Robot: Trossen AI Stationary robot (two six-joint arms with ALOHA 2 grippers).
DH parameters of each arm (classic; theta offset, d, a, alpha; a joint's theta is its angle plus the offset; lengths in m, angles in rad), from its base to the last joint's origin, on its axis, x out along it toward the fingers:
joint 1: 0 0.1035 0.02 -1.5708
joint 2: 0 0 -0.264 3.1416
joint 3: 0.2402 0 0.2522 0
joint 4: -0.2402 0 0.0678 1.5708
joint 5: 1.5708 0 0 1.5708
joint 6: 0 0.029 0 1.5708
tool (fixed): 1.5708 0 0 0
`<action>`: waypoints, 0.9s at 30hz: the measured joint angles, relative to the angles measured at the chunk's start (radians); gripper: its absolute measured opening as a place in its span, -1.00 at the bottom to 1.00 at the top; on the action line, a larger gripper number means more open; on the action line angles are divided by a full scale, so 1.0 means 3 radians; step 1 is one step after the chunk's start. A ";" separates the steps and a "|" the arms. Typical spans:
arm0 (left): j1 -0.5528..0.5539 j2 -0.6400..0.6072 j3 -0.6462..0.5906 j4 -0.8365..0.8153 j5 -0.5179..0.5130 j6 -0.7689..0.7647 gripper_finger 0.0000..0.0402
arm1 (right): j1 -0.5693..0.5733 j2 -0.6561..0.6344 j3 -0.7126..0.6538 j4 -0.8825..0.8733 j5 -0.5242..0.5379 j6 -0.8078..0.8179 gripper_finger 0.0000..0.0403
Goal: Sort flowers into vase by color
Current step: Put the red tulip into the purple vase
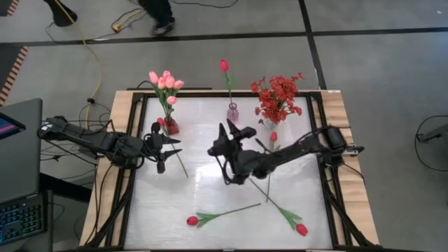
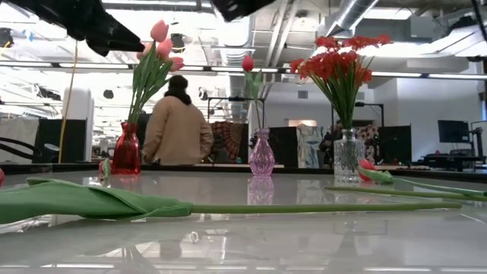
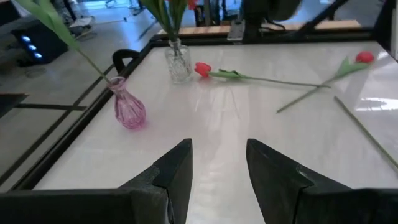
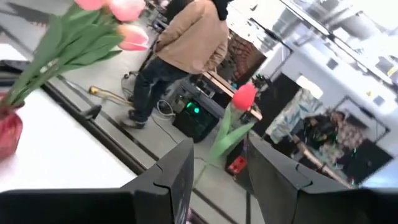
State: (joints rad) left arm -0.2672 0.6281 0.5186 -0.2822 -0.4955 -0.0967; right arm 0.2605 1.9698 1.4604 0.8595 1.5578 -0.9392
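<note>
Pink tulips [image 1: 166, 82] stand in a red vase [image 1: 171, 127]. One red tulip [image 1: 224, 65] stands in a purple vase [image 1: 232, 112], and red blossoms [image 1: 278, 96] fill a clear vase [image 1: 269, 124]. Lying flat on the table are a red tulip [image 1: 161, 122] beside the red vase, a red tulip [image 1: 273, 136] by the clear vase, and two red tulips [image 1: 192, 220] [image 1: 302, 229] near the near edge. My left gripper [image 1: 176, 145] hovers open above the stem of the red tulip beside the red vase. My right gripper [image 1: 234, 130] is raised and open, pointing toward the purple vase's red tulip [image 4: 244, 96].
A raised rim [image 1: 140, 175] frames the white table top. The three vases stand in a row along the far side. A person [image 2: 177, 122] stands beyond the far edge. A laptop [image 1: 17, 161] sits off the table's left side.
</note>
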 joint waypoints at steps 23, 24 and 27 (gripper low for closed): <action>-0.0017 0.0672 0.0000 0.0383 -0.0136 -0.0715 -0.31 | 0.0100 -0.2982 -0.1462 -0.4200 -0.3313 0.4060 -0.13; -0.0034 0.0723 0.0000 0.0349 -0.0121 -0.0862 -0.31 | 0.0110 -0.2990 -0.1522 -0.4213 -0.3420 0.4178 -0.13; -0.0106 0.0837 0.0000 0.0172 -0.0081 -0.1547 -0.31 | 0.0171 -0.2943 -0.1633 -0.4274 -0.3537 0.4355 -0.13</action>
State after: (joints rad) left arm -0.2991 0.8792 0.5186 -0.2306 -0.5198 -0.5607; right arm 0.3117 1.0870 0.9705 -0.4226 0.4968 0.3672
